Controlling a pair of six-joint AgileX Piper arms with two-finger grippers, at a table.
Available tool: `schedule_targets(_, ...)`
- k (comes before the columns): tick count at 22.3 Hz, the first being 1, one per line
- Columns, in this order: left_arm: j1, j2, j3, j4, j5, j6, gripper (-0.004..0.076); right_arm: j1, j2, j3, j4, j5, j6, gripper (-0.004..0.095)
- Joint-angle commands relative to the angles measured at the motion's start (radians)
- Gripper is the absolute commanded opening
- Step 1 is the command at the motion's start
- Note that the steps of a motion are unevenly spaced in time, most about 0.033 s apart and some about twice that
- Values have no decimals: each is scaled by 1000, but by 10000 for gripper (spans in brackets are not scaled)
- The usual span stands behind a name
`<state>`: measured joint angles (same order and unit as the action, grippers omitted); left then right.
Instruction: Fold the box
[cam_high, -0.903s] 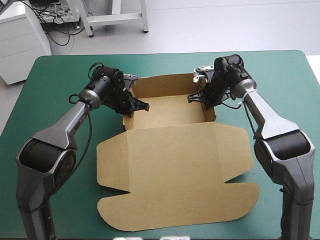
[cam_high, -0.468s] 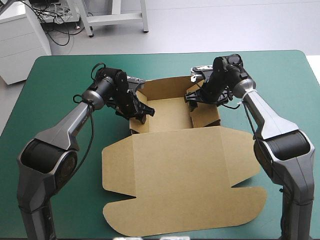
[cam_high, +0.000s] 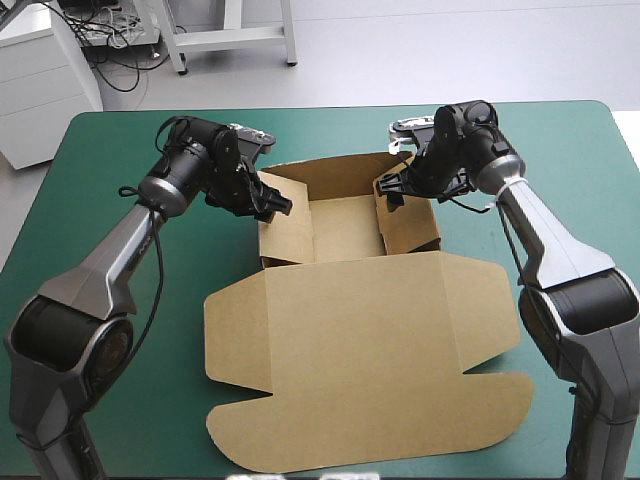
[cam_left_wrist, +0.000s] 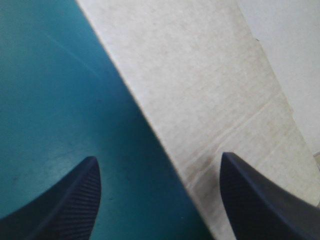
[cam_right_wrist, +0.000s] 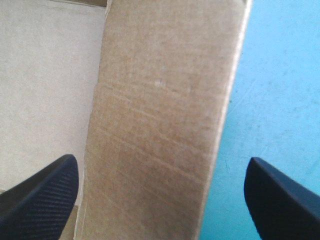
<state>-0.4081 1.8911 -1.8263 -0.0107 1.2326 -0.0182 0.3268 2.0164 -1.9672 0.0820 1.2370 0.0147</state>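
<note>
The left gripper (cam_left_wrist: 159, 159) stands open, its black fingers (cam_left_wrist: 75, 200) wide apart. Between them runs an edge of the brown box (cam_left_wrist: 210, 100), with the teal-green cover (cam_left_wrist: 50, 90) on one side of it. The right gripper (cam_right_wrist: 160, 160) is spread as well and straddles a strip of board wall (cam_right_wrist: 160, 110), with cover beside one finger and paler board beside the other.

Neither wrist view shows the box whole, but the high view does. There the left gripper (cam_high: 276, 205) is at the tray's left wall (cam_high: 285, 228) and the right gripper (cam_high: 388, 190) at the top of its right wall (cam_high: 412, 222). The tray sits on the far half of the cover with its walls raised, and its floor (cam_high: 345, 225) is bare board. The lid (cam_high: 360, 350) lies flat toward the near edge.
</note>
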Motion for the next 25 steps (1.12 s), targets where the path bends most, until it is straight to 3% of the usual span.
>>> schedule_targets(1, -4, -102, -31, 45, 64, -14, 482, 2, -99, -32, -11, 11, -2, 829)
schedule_targets(5, -4, -168, -29, 48, 64, -14, 465, 2, -147, -32, -11, 11, -2, 829)
schedule_targets(8, -4, -243, -29, 30, 65, 6, 408, 2, -192, -32, -14, 11, -8, 829)
schedule_targets(13, -4, -458, 82, 0, 65, 114, 122, 2, -279, -32, -100, 11, -15, 829)
schedule_targets(14, -4, -528, 148, 0, 65, 143, 44, 2, -287, -32, -108, 11, -8, 829)
schedule_targets(16, -4, -627, 283, 0, 65, 176, -31, 2, -285, -32, -108, 11, -15, 829)
schedule_targets(19, -4, -772, 558, -3, 41, 176, -32, 2, -253, -32, -108, 11, -15, 829)
schedule_targets(25, -4, -1024, 1103, -124, -177, 176, -32, 2, -119, -32, -108, 11, -15, 829)
